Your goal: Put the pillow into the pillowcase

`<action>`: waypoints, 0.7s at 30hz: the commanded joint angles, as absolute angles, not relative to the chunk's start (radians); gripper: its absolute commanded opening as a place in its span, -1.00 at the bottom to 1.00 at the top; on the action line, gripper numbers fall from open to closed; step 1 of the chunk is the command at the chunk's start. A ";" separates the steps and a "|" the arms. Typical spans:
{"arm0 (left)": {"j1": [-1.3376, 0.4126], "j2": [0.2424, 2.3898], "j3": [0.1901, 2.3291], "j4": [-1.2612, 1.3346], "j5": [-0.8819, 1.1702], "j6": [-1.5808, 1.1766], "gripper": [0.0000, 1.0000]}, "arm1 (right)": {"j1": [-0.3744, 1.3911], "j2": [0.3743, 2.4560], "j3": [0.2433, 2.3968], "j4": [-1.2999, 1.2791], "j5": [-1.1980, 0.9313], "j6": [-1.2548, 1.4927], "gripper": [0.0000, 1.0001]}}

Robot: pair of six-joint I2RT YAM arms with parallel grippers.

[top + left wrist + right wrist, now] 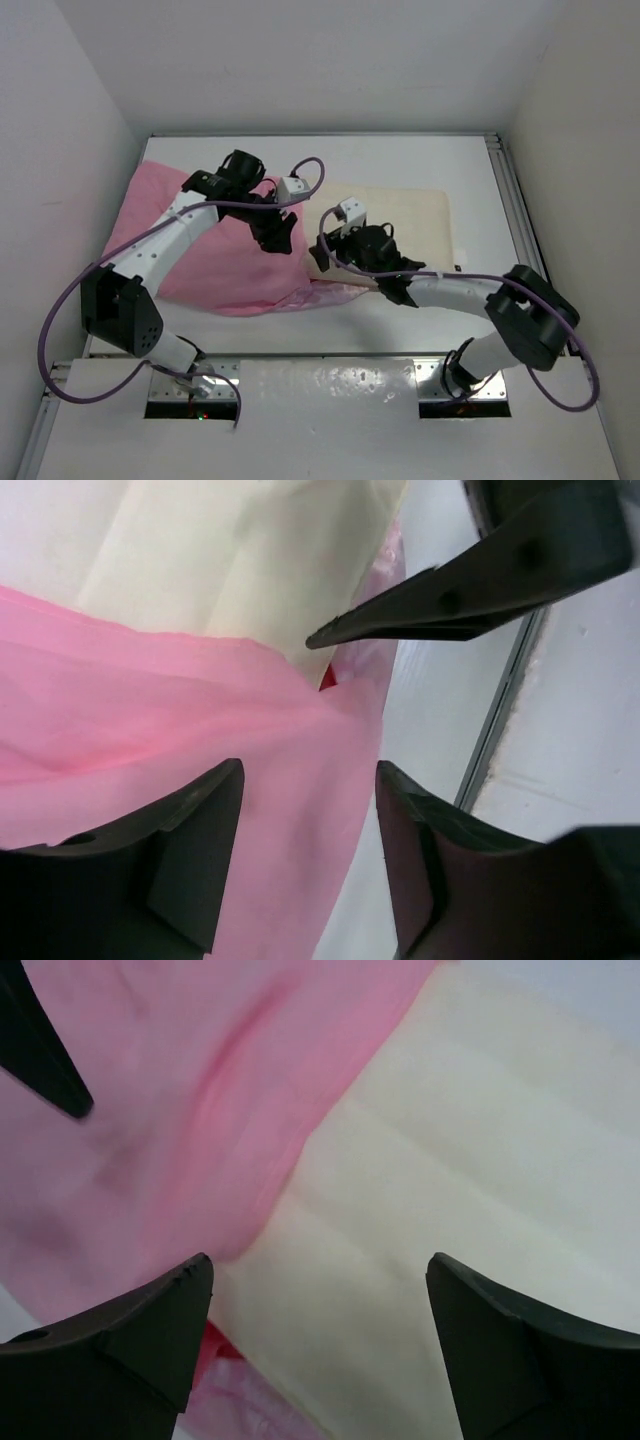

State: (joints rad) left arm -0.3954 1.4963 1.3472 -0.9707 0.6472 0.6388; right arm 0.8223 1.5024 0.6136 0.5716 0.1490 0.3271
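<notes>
Pillow point(470, 1160) beneath right gripper point(318, 1260), jaws apart, pillowcase point(170, 1090) alongside

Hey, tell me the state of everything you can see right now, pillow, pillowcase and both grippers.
pillow: lying flat, one end under the pillowcase, most bare.
pillowcase: spread out, wrinkled, its edge over the pillow's end.
left gripper: open, over the pillowcase.
right gripper: open, over where the two overlap.

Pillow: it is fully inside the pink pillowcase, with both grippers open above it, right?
No. The top external view shows most of the pillow lying bare outside the pillowcase, only one end at its mouth. The left gripper and right gripper are indeed open above.
</notes>
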 commanded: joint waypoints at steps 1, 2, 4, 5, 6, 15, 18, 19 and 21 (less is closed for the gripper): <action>-0.403 1.488 1.419 -0.899 0.670 0.589 0.11 | 0.785 1.399 0.623 0.684 0.143 0.339 0.73; -0.403 1.491 1.434 -0.893 0.652 0.577 0.16 | 0.784 1.370 0.629 0.625 0.140 0.328 0.85; -0.405 1.509 1.474 -0.845 0.564 0.488 0.23 | 0.767 1.341 0.629 0.559 0.138 0.318 0.94; -0.405 1.516 1.480 -0.812 0.511 0.438 0.30 | 0.749 1.312 0.624 0.536 0.135 0.319 0.97; -0.405 1.522 1.483 -0.743 0.450 0.389 0.35 | 0.733 1.296 0.624 0.514 0.135 0.324 0.97; -0.413 1.846 1.698 -0.618 0.069 0.172 0.60 | 0.471 1.249 0.745 0.128 0.411 0.463 0.98; -0.433 1.945 1.773 -0.618 -0.029 0.189 0.60 | 0.347 1.256 0.741 0.110 0.284 0.503 0.97; -0.434 1.972 1.793 -0.623 -0.070 0.195 0.56 | 0.301 1.265 0.741 0.107 0.263 0.502 0.97; -0.436 2.031 1.840 -0.649 -0.097 0.196 0.40 | 0.262 1.287 0.745 0.075 0.255 0.509 0.97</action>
State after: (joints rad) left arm -0.4156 1.9972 1.7561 -0.6636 0.0158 0.2169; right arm 0.3031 1.2682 0.7094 0.1452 0.3019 0.4595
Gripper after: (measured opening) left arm 0.724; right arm 0.985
